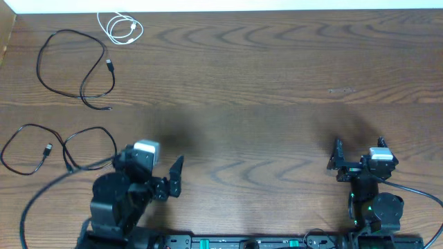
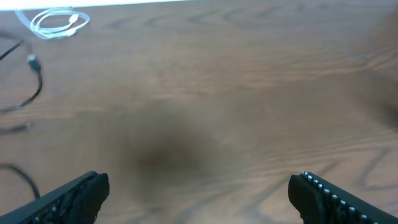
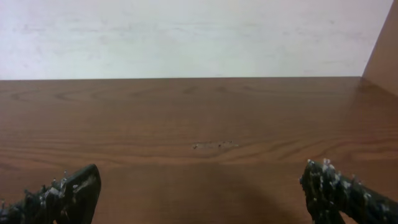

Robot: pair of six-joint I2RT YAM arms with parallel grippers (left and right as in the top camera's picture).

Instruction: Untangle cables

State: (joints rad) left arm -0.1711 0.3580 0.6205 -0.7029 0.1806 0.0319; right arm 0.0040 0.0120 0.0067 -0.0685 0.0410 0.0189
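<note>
Three cables lie apart at the table's left in the overhead view. The short white cable [image 1: 119, 28] is coiled at the far edge. One black cable [image 1: 76, 66] loops below it. The other black cable [image 1: 41, 149] loops by the left edge, close to my left arm. My left gripper [image 1: 170, 180] is open and empty, to the right of the cables. Its wrist view [image 2: 199, 196] shows the white cable [image 2: 59, 22] and part of a black cable [image 2: 34, 81] far to the left. My right gripper [image 1: 339, 162] is open and empty over bare wood, as in its wrist view [image 3: 199, 193].
A thick black cord [image 1: 41, 194] runs from the left arm toward the near left edge. Another cord [image 1: 415, 190] leaves the right arm. The wooden table [image 1: 263, 90] ends at a pale wall [image 3: 186, 37] at the back.
</note>
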